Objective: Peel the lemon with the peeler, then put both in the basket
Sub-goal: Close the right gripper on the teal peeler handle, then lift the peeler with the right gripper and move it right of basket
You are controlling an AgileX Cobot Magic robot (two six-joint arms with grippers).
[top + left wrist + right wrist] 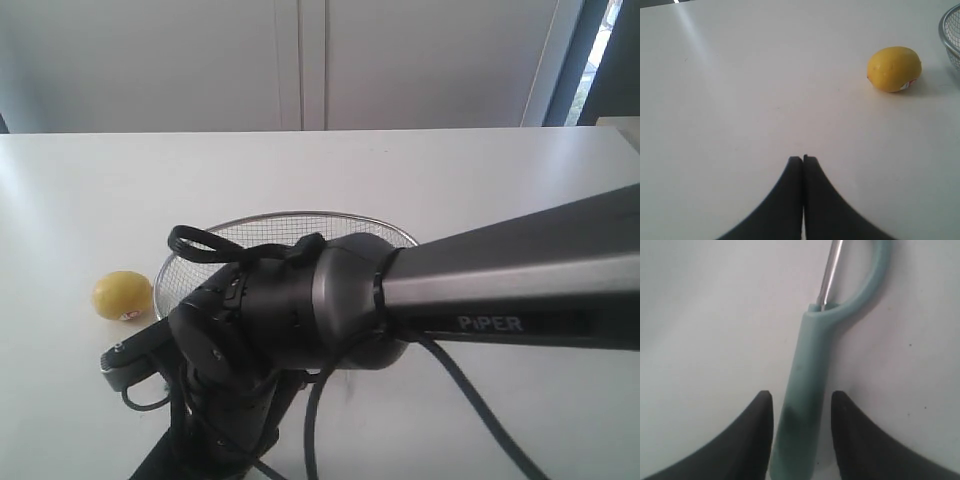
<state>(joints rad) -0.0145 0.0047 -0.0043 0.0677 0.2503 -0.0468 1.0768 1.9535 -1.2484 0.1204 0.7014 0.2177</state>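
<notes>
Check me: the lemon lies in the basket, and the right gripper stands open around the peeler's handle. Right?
Not quite: the lemon lies on the table beside the basket, not in it, as the left wrist view shows. The right gripper does stand open around the peeler's handle.

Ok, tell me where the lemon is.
Left side of the exterior view: the lemon rests on the table just left of the basket, not touching it.

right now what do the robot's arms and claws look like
The arm in the exterior view is a grey tapering tube marked PiPER, with a rounded black joint and loose black cables. The left claw and right claw have smooth black fingers curving to narrow tips.
</notes>
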